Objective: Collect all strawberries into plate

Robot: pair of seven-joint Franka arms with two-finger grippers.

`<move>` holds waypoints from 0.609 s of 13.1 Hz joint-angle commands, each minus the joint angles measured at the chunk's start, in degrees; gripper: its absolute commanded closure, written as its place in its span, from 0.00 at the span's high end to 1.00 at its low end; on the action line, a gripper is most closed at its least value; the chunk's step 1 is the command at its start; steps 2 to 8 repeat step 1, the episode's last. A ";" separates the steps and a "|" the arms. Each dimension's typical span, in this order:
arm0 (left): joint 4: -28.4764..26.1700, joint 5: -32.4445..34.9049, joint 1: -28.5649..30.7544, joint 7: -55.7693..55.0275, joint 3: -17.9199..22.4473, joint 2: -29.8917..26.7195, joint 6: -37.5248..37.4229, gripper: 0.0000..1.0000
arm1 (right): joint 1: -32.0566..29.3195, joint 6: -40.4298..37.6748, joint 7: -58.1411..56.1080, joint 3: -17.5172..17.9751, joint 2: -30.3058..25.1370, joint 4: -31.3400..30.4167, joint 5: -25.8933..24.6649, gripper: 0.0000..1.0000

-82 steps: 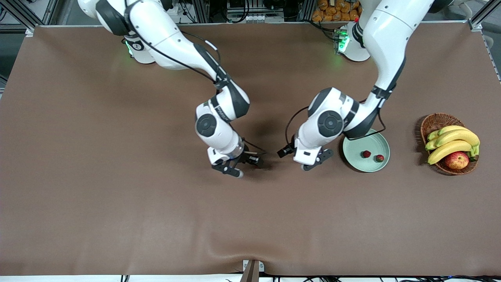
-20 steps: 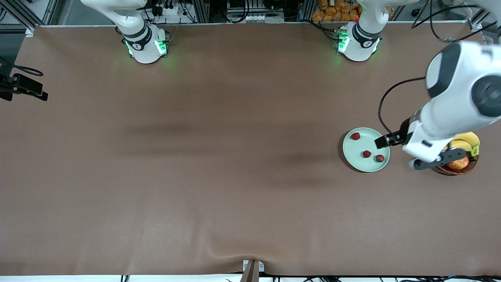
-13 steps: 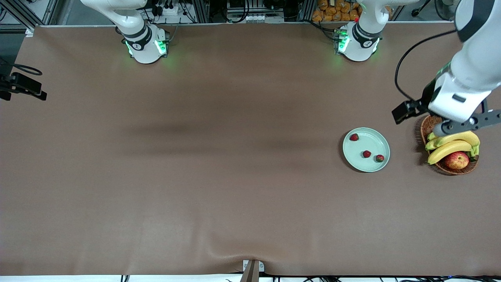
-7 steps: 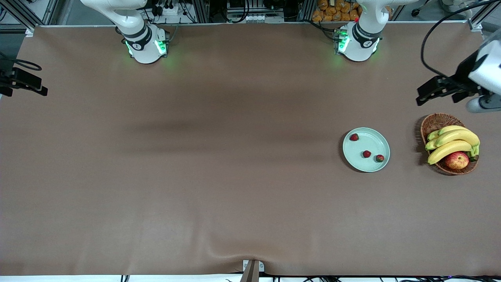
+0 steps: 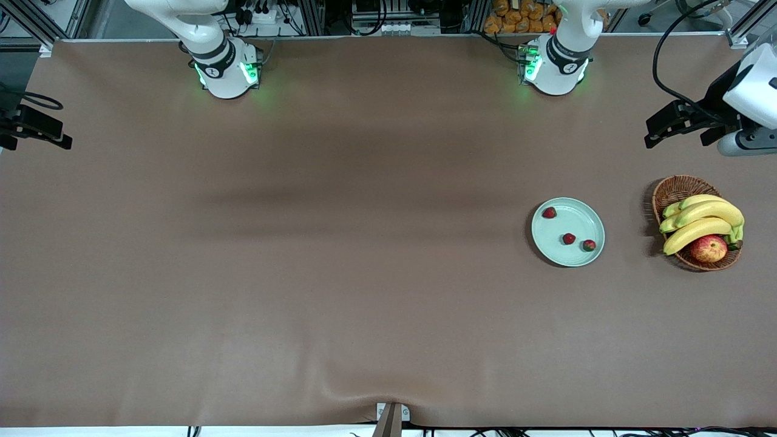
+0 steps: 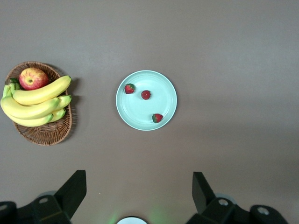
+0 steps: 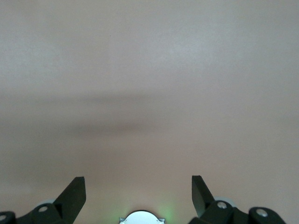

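**Both arms drawn back, three berries on the plate**

Right gripper: raised over bare brown table at the right arm's end, fingers spread wide, holding nothing; placed as it was half a second ago.

Plate: pale mint-green, near the left arm's end of the table, unmoved. Three strawberries lie in it, apart from one another. Six seconds ago it held only two.

Wicker basket: beside the plate, holding bananas and an apple.

Left gripper: high above table, plate and basket, fingers spread wide and empty. Six seconds ago it hung low beside the plate; now it has risen clear.
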 commanded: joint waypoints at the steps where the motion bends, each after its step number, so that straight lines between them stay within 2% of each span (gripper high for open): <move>1: -0.88 -0.63 -0.37 2.09 1.45 -1.37 -0.73 1.00 | 1.24 0.53 -0.32 -0.16 -0.07 0.04 -1.82 1.00; 8: -0.88 -0.63 -0.37 2.09 1.45 -1.37 -0.73 1.00 | 1.24 0.53 -0.32 -0.16 -0.07 0.04 -1.82 1.00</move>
